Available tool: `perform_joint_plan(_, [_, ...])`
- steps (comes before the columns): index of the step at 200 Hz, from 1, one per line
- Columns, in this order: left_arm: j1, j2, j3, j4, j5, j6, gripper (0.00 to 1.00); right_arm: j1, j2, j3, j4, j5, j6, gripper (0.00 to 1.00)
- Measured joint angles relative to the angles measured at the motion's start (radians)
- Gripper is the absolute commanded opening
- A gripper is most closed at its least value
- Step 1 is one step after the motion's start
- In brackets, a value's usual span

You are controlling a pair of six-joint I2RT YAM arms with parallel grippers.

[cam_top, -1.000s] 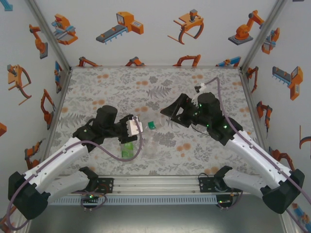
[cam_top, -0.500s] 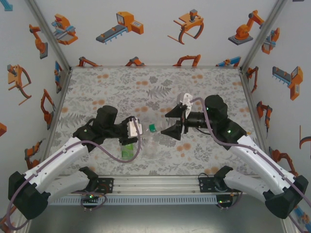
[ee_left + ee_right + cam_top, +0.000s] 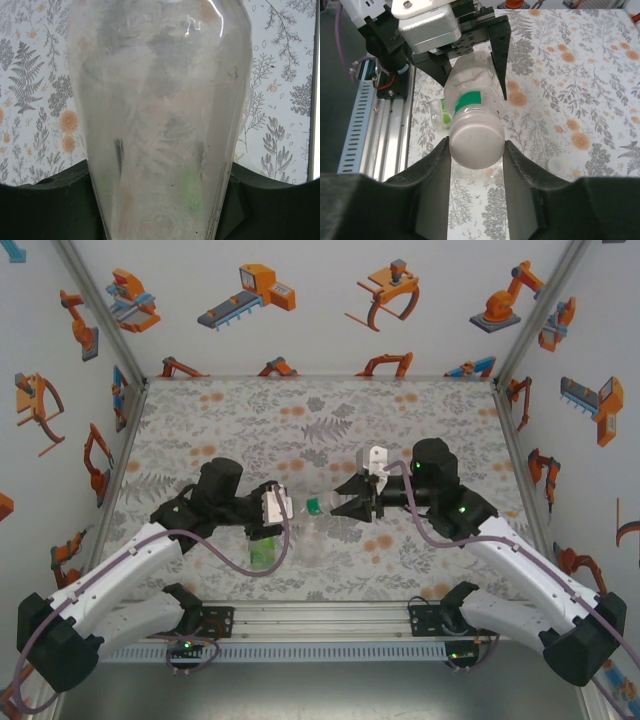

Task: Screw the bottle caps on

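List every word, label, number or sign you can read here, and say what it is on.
No readable text anywhere.
The green band on the bottle: plain, no lettering.
The cap: blank.
The wall pictures: drawings of machines, no words.
The mat: printed leaves and flowers, no writing.
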Motion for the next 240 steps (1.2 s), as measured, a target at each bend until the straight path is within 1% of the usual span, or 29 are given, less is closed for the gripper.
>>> perform_joint_plan(21, [0.000, 0.000, 0.000, -0.002, -0.001, 0.000, 0.00, 0.000, 0.000, -0.010, 0.024, 0.001, 0.033, 0.08])
perform_joint_plan(30, [0.000, 0.000, 0.000, -0.004, -0.002, -0.001, 0.00, 0.000, -0.002, -0.022, 0.050, 0.005, 0.073, 0.00])
perform_joint_plan(55, [0.002, 0.003, 0.000, -0.016, -0.009, -0.003, 0.00, -0.001, -0.011, -0.074, 0.139, 0.041, 0.240, 0.00])
perform_joint_plan(81, [0.002, 0.016, 0.000, -0.020, -0.013, -0.008, 0.00, 0.000, -0.029, -0.134, 0.233, 0.122, 0.491, 0.00])
perform_joint_plan(96, [0.002, 0.024, 0.000, -0.019, -0.014, -0.012, 0.00, 0.006, -0.039, -0.154, 0.257, 0.181, 0.621, 0.00])
perform_joint_plan(122, [0.002, 0.033, 0.006, -0.014, -0.021, -0.022, 0.00, 0.020, -0.053, -0.156, 0.227, 0.296, 0.823, 0.00])
perform_joint_plan(150, [0.001, 0.046, 0.008, -0.004, -0.029, -0.028, 0.00, 0.031, -0.040, -0.097, 0.090, 0.394, 1.029, 0.00])
perform_joint_plan(153, [0.001, 0.047, 0.009, -0.003, -0.030, -0.029, 0.00, 0.031, -0.035, -0.087, 0.074, 0.401, 1.050, 0.06])
perform_joint_plan(162, [0.002, 0.050, 0.011, -0.001, -0.035, -0.033, 0.00, 0.030, -0.020, -0.064, 0.040, 0.414, 1.098, 0.31])
perform_joint_plan(166, [0.002, 0.051, 0.011, -0.001, -0.037, -0.035, 0.00, 0.030, -0.011, -0.053, 0.024, 0.420, 1.118, 0.40])
perform_joint_plan(175, [0.003, 0.054, 0.012, -0.001, -0.043, -0.038, 0.00, 0.030, 0.007, -0.028, -0.008, 0.426, 1.154, 0.54])
perform_joint_plan(183, [0.003, 0.056, 0.013, 0.000, -0.050, -0.035, 0.00, 0.028, 0.026, -0.009, -0.029, 0.430, 1.194, 0.62])
perform_joint_plan(195, [0.000, 0.061, 0.014, 0.000, -0.051, -0.031, 0.00, 0.027, 0.061, 0.015, -0.033, 0.430, 1.239, 0.68])
perform_joint_plan(210, [-0.003, 0.066, 0.016, 0.000, -0.052, -0.030, 0.00, 0.026, 0.103, 0.037, -0.032, 0.425, 1.285, 0.69])
perform_joint_plan(240, [-0.003, 0.067, 0.017, 0.000, -0.066, -0.031, 0.00, 0.026, 0.170, 0.045, -0.024, 0.408, 1.342, 0.67])
